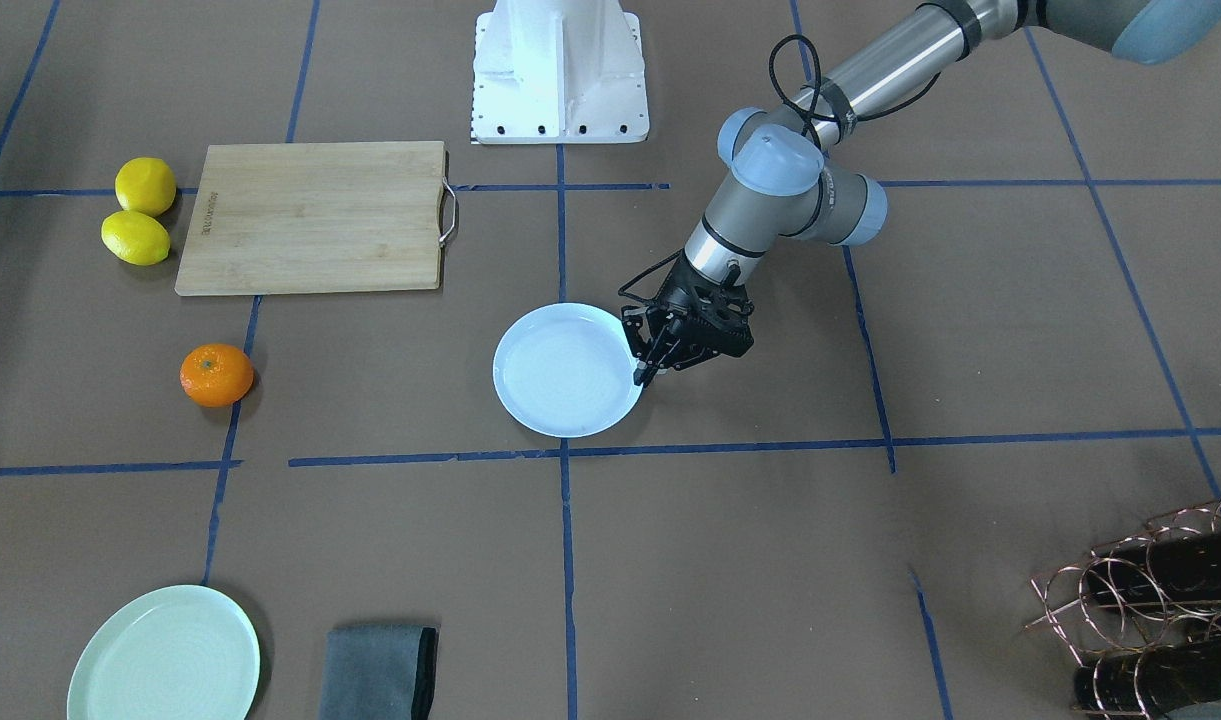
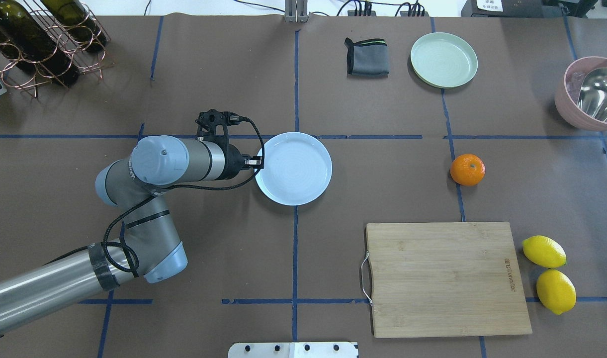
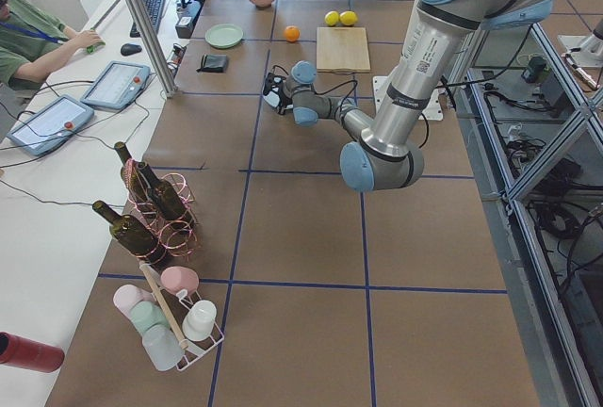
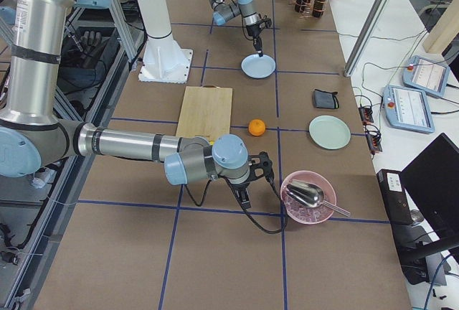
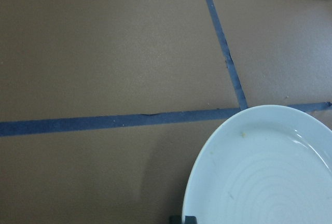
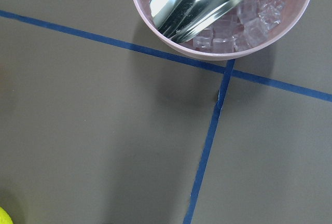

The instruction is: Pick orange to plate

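Bluish-white, the plate [image 1: 567, 371] is empty; the orange [image 1: 216, 375] lies untouched, well apart at frame left. Whether the left gripper [image 1: 646, 368] at the rim or the right gripper [image 4: 245, 195] is open, I cannot tell.

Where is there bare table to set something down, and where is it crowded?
Bare: the stretch between the plate and the orange, and between plate and cutting board. Crowded: two lemons beside the board's end; left pincer at the plate's rim.

Robotics lab. Brown-papered worktop [image 2: 209, 74] gridded in blue tape [image 2: 295, 233], white arm pedestal [image 1: 560, 70] bolted on, left arm [image 3: 424, 58] and right arm [image 4: 129, 143] over it. Operator [image 3: 28, 40] seated alongside with teach pendants [image 3: 118, 84]; aluminium framing post [image 3: 151, 40] at the edge.
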Robot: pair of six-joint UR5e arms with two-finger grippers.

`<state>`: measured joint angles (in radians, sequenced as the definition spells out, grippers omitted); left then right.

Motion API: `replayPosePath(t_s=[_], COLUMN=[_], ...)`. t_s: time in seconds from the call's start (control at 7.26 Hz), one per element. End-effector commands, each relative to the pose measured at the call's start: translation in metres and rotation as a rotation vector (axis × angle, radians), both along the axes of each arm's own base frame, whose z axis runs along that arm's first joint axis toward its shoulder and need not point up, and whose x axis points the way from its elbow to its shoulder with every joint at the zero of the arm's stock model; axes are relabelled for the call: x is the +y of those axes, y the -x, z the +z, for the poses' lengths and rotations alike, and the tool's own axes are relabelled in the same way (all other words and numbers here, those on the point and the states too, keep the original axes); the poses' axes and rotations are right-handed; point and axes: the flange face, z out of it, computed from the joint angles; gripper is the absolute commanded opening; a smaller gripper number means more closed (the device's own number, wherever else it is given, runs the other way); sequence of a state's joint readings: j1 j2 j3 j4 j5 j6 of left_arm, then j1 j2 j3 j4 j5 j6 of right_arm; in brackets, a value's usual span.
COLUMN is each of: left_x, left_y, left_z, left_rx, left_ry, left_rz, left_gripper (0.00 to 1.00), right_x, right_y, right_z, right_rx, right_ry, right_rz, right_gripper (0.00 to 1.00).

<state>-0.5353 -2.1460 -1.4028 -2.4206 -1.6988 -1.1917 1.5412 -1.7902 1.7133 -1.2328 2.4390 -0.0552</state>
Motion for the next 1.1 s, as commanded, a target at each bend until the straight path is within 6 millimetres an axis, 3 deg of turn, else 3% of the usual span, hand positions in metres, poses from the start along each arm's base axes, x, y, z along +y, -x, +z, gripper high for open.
replayPosePath(t_s=[0.0, 0.14, 0.41, 0.55, 0.69, 0.83, 0.96], left_x=[0.002, 0.008, 0.007, -0.001, -0.009, -0.009, -0.019], left_y=[-0.003, -0.008, 0.001, 0.021, 0.065, 0.113, 0.177], left_z=[-0.003, -0.003, -0.01, -0.02, -0.04, -0.045, -0.029], left_rx=[0.003, 0.001, -0.009, -0.056, -0.156, -0.231, -0.269], left_ry=[-0.002, -0.009, -0.019, -0.015, -0.093, -0.13, -0.165], left_rz=[0.004, 0.001, -0.001, 0.023, 0.071, 0.101, 0.092], left_gripper=[0.74, 1.0, 1.0, 1.0, 1.0, 1.0, 1.0], right_x=[0.0, 0.0, -0.001, -0.002, -0.005, -0.007, -0.008], right_y=[0.0, 0.0, 0.002, 0.002, 0.002, 0.002, 0.002], right_z=[0.001, 0.001, -0.005, -0.012, -0.02, -0.024, -0.026], right_rx=[0.0, 0.0, -0.031, -0.034, -0.034, -0.03, -0.03], right_ry=[0.002, 0.002, 0.013, -0.001, -0.019, -0.031, -0.034], right_rz=[-0.001, -0.001, 0.007, 0.007, 0.006, 0.006, 0.006], right_gripper=[1.0, 1.0, 1.0, 1.0, 1.0, 1.0, 1.0])
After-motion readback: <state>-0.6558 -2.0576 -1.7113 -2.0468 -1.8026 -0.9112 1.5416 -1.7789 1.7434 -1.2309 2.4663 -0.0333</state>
